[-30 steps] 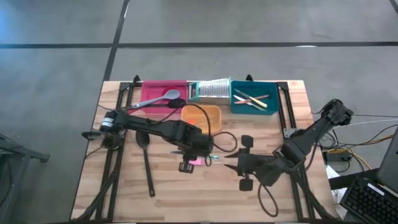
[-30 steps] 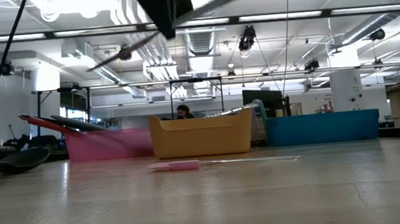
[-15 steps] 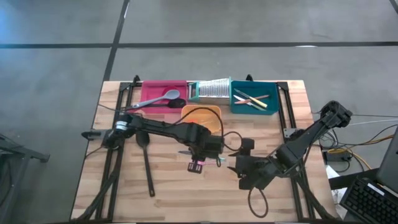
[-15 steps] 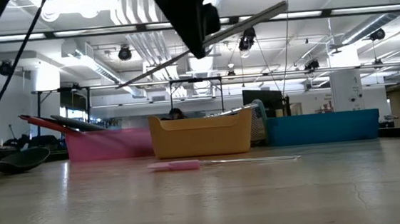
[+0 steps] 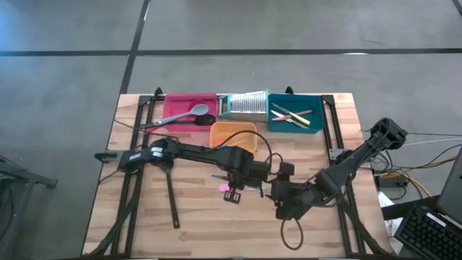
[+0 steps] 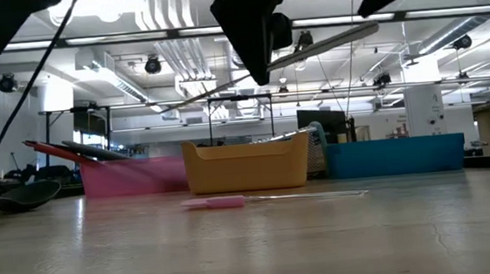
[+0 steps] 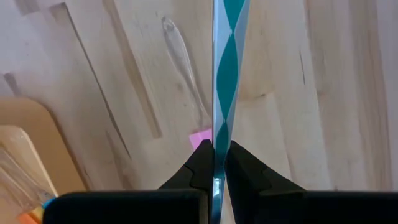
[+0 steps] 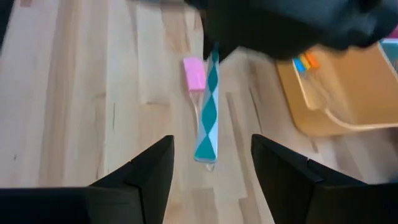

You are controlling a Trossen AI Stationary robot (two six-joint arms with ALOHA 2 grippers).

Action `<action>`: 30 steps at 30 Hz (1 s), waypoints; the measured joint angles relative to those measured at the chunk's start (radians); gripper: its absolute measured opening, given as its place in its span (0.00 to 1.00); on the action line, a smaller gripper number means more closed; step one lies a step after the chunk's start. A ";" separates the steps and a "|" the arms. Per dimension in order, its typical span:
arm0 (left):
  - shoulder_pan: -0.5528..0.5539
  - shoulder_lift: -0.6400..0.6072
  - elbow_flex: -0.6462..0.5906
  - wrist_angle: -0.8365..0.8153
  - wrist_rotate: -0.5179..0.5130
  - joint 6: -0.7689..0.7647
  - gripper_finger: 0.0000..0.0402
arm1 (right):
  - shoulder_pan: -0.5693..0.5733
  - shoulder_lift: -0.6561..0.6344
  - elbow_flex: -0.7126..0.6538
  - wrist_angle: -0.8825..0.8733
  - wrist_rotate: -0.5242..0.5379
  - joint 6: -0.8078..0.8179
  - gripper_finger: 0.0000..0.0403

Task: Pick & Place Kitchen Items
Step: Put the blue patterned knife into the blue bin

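- Your left gripper (image 7: 214,167) is hanging above the table's (image 5: 137,224) middle, just in front of the orange tray (image 5: 232,135), with its fingers (image 7: 200,163) clamped on a long, thin teal-and-white patterned utensil (image 7: 225,74).
- That utensil is being held clear of the wood: in the low view it is showing as a slim bar (image 6: 325,41) up near the top, tilting slightly upward toward the picture's right.
- Its long axis is running out from between the fingers, crosswise to the gripper, and its free end is pointing toward your right arm.
- Your right gripper (image 8: 211,168) is sitting close by, facing that free end, with its fingers spread wide and gripping nothing.
- A small pink piece (image 8: 194,72) is lying flat on the wood beside the utensil, under the left gripper; the high view shows it too (image 5: 225,188).
- A black ladle (image 5: 170,189) is lying on the left of the table, its handle running toward the front edge and its bowl toward the trays.
- A grey-blue spoon (image 5: 186,113) is resting slantwise in the pink tray (image 5: 177,101).
- Small knives (image 5: 292,115) are lying in the teal tray (image 5: 278,124).
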 joint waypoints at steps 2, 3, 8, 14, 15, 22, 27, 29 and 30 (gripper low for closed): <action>0.000 -0.003 0.000 0.005 0.000 0.002 0.06 | -0.003 0.000 -0.019 0.006 -0.003 0.016 0.50; 0.000 -0.005 0.002 0.004 0.000 0.002 0.06 | -0.006 0.000 -0.028 0.016 -0.004 0.018 0.49; -0.001 -0.008 0.003 0.015 0.000 0.010 0.06 | -0.021 0.000 -0.079 0.098 -0.002 0.017 0.46; -0.001 -0.008 0.003 0.017 -0.003 0.010 0.06 | -0.047 0.000 -0.115 0.168 -0.006 0.003 0.44; -0.001 -0.008 0.003 0.018 -0.003 0.011 0.06 | -0.052 0.000 -0.122 0.182 -0.011 -0.001 0.43; -0.003 -0.012 0.003 0.020 -0.006 0.009 0.06 | -0.076 0.000 -0.133 0.232 -0.035 -0.051 0.38; -0.002 -0.012 0.003 0.020 -0.006 0.009 0.06 | -0.095 0.000 -0.133 0.236 -0.094 -0.057 0.27; -0.002 -0.012 0.003 0.020 -0.007 0.005 0.06 | -0.101 0.000 -0.133 0.236 -0.113 -0.056 0.18; -0.002 -0.012 0.003 0.018 -0.002 -0.002 0.06 | -0.103 0.000 -0.133 0.234 -0.108 -0.055 0.13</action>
